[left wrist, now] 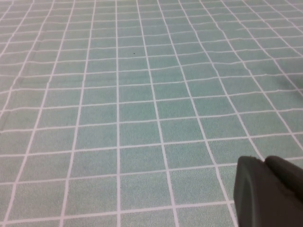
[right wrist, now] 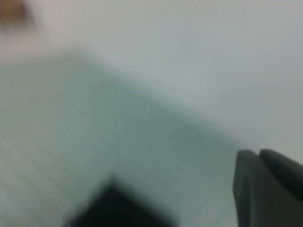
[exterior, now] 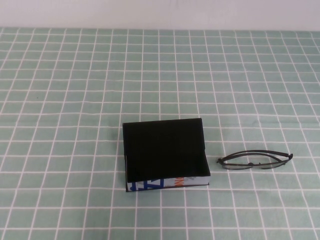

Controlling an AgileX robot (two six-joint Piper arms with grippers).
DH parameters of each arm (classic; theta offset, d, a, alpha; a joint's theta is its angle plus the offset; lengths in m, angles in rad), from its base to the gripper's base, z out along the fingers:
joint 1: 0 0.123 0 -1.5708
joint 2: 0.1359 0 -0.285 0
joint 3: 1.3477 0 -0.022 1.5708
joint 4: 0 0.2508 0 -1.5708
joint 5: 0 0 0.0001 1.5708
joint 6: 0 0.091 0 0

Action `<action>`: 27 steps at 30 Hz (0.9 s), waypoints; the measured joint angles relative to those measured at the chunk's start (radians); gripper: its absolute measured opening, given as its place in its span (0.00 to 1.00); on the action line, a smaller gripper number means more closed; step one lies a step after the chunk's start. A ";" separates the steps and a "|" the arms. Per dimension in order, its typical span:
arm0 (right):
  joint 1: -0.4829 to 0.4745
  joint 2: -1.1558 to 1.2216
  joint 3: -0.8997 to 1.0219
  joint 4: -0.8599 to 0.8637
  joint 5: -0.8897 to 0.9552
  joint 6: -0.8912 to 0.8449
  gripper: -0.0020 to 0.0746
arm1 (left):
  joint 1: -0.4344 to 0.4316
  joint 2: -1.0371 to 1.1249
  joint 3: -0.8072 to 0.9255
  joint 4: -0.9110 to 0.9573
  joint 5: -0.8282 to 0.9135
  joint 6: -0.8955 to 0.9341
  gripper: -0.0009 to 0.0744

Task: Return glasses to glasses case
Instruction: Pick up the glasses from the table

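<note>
The glasses case (exterior: 165, 150) sits in the middle of the green checked cloth. It shows as a black rectangle with a white front side printed in blue and orange. The glasses (exterior: 255, 160), thin, dark-framed and folded, lie on the cloth just right of the case, apart from it. Neither arm shows in the high view. My left gripper (left wrist: 264, 161) hangs over bare cloth, its fingers pressed together and holding nothing. My right gripper (right wrist: 259, 154) is also shut and empty. A blurred dark shape (right wrist: 113, 208) below it may be the case.
The green cloth with white grid lines (exterior: 75, 100) covers the table up to a pale wall (exterior: 160, 12) at the back. Nothing else lies on the cloth around the case and glasses.
</note>
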 joint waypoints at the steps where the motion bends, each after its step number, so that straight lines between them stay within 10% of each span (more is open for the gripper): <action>1: 0.000 0.023 0.001 -0.097 0.047 0.078 0.01 | 0.000 0.000 0.000 0.000 0.000 0.000 0.01; 6: 0.000 0.175 0.010 -0.619 0.154 0.429 0.01 | 0.000 0.000 0.000 0.000 0.000 0.000 0.01; 11: 0.000 0.269 0.010 -0.730 0.009 0.464 0.01 | 0.000 0.000 0.000 0.000 0.000 0.000 0.01; 27: 0.045 0.558 0.010 -0.355 0.099 -0.720 0.01 | 0.000 0.000 0.000 0.000 0.000 0.000 0.01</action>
